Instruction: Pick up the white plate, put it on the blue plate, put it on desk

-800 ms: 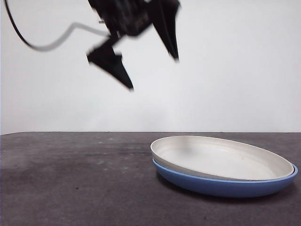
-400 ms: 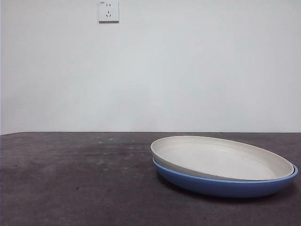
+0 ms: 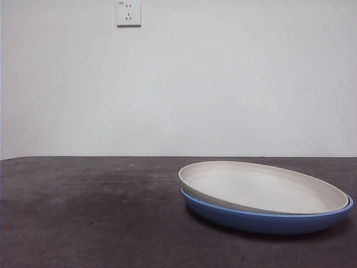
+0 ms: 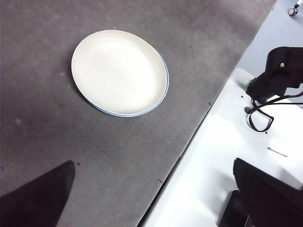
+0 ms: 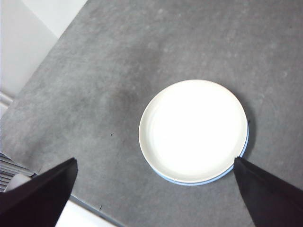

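The white plate [image 3: 262, 187] lies nested on the blue plate [image 3: 268, 221] on the desk [image 3: 83, 212], at the right in the front view. Both wrist views look down on the stack from high above. There the white plate [image 4: 118, 71] [image 5: 191, 127] covers all but a thin blue rim [image 4: 162, 96] [image 5: 189, 182]. My left gripper [image 4: 154, 162] and my right gripper [image 5: 155, 160] both hang well above the plates, open, with nothing between their jaws. Neither arm shows in the front view.
A wall socket [image 3: 129, 13] sits high on the white wall behind the desk. Past the desk's edge is a white surface with a black device and cable [image 4: 279, 75]. Another desk edge [image 5: 28, 90] runs near the right arm.
One second ago an open gripper hung at the top of the front view; it has since risen out of sight. The stacked plates have not moved.
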